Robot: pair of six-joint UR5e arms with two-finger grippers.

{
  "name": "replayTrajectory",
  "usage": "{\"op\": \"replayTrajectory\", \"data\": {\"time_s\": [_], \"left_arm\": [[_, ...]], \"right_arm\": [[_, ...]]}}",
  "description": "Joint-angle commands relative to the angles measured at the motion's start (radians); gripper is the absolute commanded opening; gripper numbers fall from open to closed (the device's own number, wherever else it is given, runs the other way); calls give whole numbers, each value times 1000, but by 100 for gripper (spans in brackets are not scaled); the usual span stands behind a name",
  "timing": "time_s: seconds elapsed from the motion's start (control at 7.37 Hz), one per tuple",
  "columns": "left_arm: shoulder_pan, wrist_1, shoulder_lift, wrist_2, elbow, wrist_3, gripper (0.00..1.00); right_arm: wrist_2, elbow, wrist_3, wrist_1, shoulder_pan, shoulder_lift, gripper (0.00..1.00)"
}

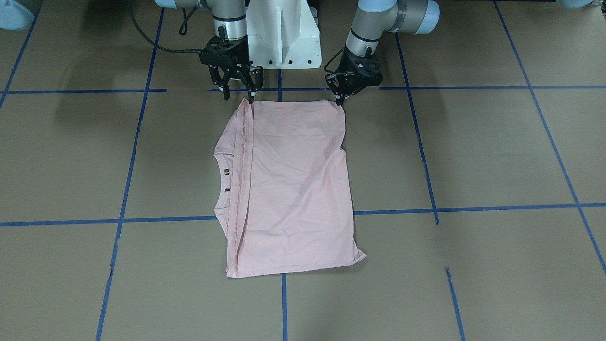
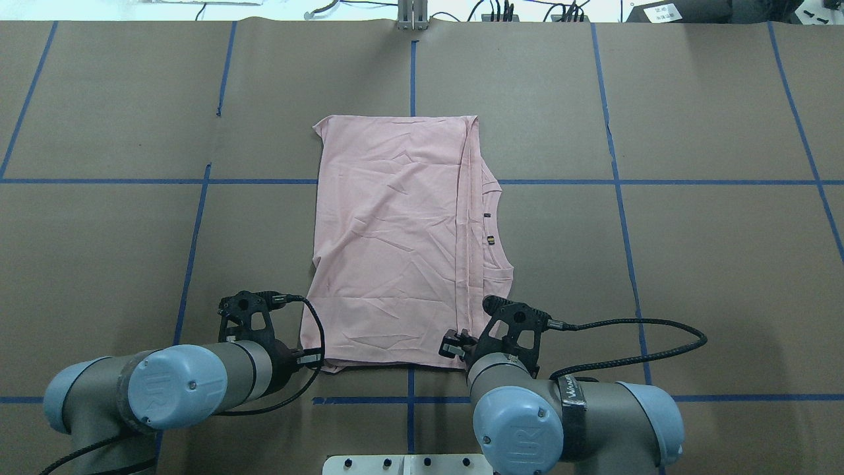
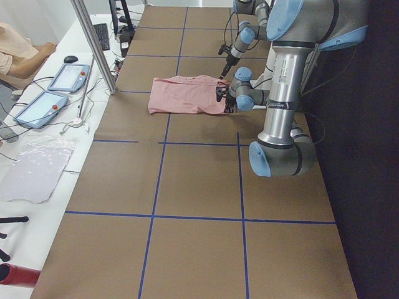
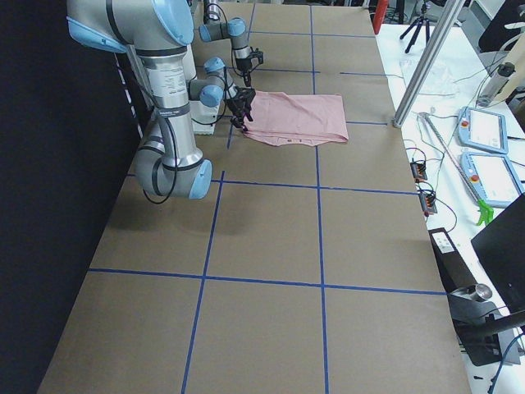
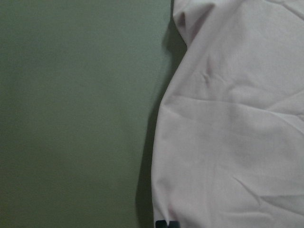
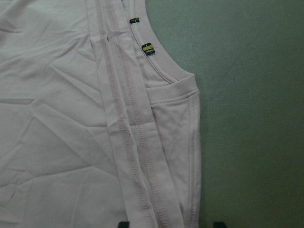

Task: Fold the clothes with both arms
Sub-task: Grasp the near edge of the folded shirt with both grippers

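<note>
The pale pink T-shirt (image 1: 293, 184) lies flat on the brown table, folded into a tall rectangle, plain side up (image 2: 389, 244). Its collar with small tags (image 6: 148, 47) shows along the folded edge. My left gripper (image 1: 340, 98) points down at the shirt's near corner on my left, fingers pinched together on the cloth edge (image 5: 237, 118). At the near corner on my right, my right gripper (image 1: 239, 97) stands open. One fingertip (image 1: 251, 99) hovers above the hem and the other is off the cloth. In the overhead view both grippers' fingers can be seen.
The white pedestal (image 1: 284, 38) stands just behind the grippers. Blue tape lines (image 1: 279, 215) grid the brown table. Beyond the table's far edge are an aluminium post (image 3: 93, 43), tablets (image 3: 68, 76) and a seated person (image 3: 19, 53).
</note>
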Motion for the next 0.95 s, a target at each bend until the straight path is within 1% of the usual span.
{"op": "replayTrajectory", "data": {"time_s": [0.0,0.27,0.81], "left_arm": [[-1,0,1,0,-1,0,0],[-1,0,1,0,-1,0,0],[-1,0,1,0,-1,0,0]], "right_arm": [[-1,-37,1,0,3,22,68],[-1,-80,-2,6,11,36,67],[2,-110,-1,6,11,52,62]]}}
